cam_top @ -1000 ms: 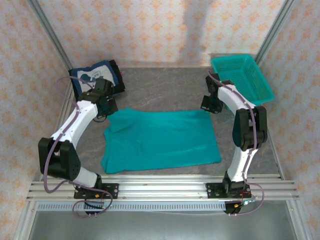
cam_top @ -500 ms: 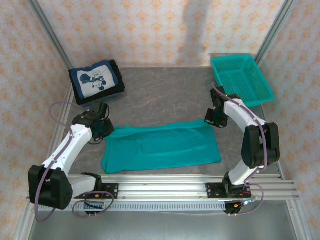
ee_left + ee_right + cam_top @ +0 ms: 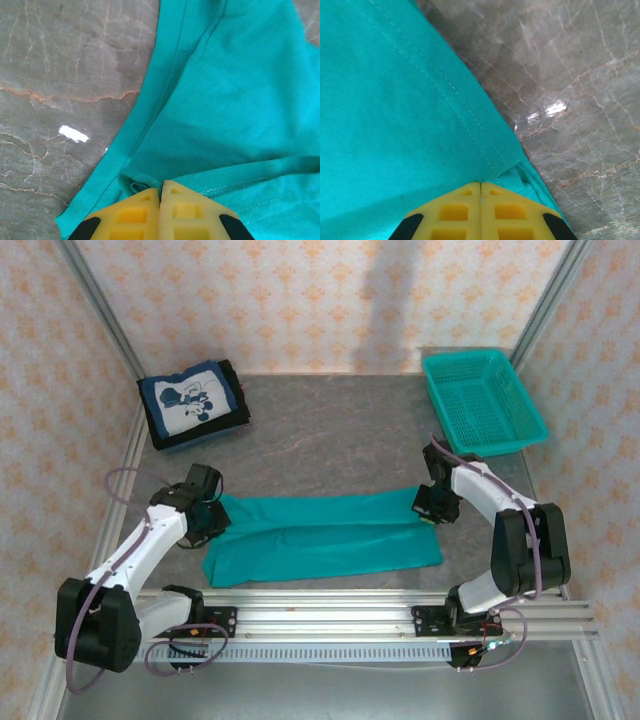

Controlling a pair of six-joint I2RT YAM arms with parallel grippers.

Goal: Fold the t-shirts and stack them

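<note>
Top camera looks down; wrist cameras sit close over teal t-shirt

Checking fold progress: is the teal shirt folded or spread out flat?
Partly folded: the teal shirt lies doubled over, its far part overlapping the near part.

The teal t-shirt is soft matt cloth with stitched hems on a smooth, faintly glossy stone-look tabletop, the basket at upper right is rigid teal plastic mesh, and the rails along the bottom edge are bare ribbed metal.
</note>
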